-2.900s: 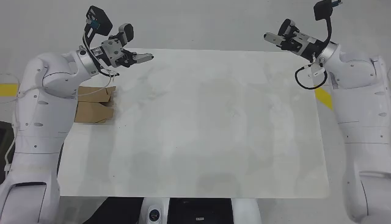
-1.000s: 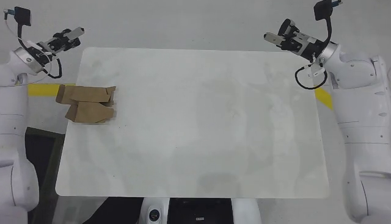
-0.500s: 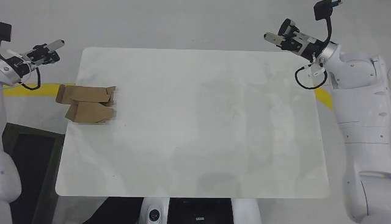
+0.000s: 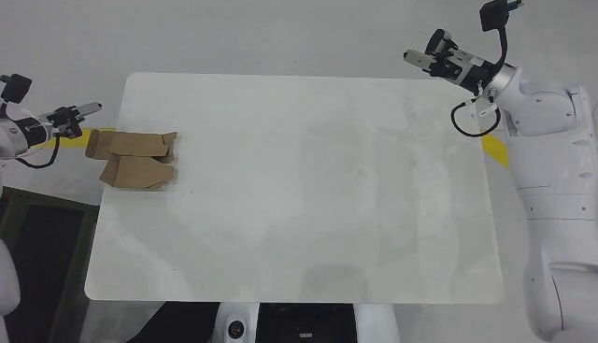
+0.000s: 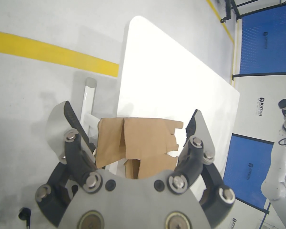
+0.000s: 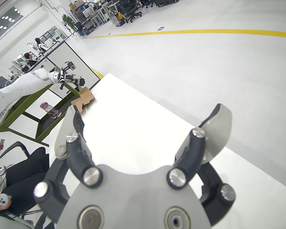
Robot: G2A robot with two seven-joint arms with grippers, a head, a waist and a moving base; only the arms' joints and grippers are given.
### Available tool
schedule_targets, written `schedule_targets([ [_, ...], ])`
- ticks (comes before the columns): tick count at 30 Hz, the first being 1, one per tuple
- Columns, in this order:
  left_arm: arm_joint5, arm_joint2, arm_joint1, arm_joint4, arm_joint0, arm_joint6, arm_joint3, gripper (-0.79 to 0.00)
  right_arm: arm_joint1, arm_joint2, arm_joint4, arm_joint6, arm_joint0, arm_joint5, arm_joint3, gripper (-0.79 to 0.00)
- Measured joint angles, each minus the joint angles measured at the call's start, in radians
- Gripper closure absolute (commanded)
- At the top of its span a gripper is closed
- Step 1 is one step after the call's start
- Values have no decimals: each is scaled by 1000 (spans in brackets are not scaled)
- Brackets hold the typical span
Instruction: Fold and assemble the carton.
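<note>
A flattened brown cardboard carton (image 4: 134, 159) lies at the left edge of the white table (image 4: 308, 184), one end hanging past the rim. My left gripper (image 4: 86, 109) is open and hovers off the table's left side, just outside the carton's overhanging end. In the left wrist view the carton (image 5: 135, 141) sits between and beyond the open fingers (image 5: 71, 117), untouched. My right gripper (image 4: 416, 58) is open at the far right corner of the table, holding nothing. The right wrist view has the carton (image 6: 83, 98) far off, with the left gripper (image 6: 74, 80) beside it.
The floor around the table is light grey with a yellow line (image 5: 52, 53). A white table leg frame (image 5: 88, 101) shows under the table's left edge. A dark green bench (image 6: 33, 117) with a bottle stands beyond that edge.
My left arm has swung from above the table's far left corner outward and down, now sitting off the left edge level with the carton. The right arm and carton have stayed put.
</note>
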Motion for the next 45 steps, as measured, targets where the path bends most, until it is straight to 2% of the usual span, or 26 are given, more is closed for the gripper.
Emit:
schedule_targets([
  [10,46,38,-4,41,17,-38,15,-785,0,0,0,0,0,0,0,-785],
  [11,46,40,-5,38,18,-43,15,-745,0,0,0,0,0,0,0,-785],
  [12,47,41,-7,36,19,-48,15,-496,0,0,0,0,0,0,0,-785],
  [13,49,43,-8,34,19,-53,16,-357,0,0,0,0,0,0,0,-785],
  [15,54,47,-9,33,20,-56,17,-271,0,0,0,0,0,0,0,-785],
  [18,54,50,-9,30,22,-55,18,-12,0,0,0,0,0,0,0,-785],
  [29,61,47,-5,-13,28,-73,27,0,0,0,0,0,0,0,0,-785],
  [36,-9,15,3,-109,11,-117,11,0,0,0,0,0,0,0,0,-785],
  [45,-40,13,1,-297,20,-106,-125,0,0,0,0,0,0,0,0,-785],
])
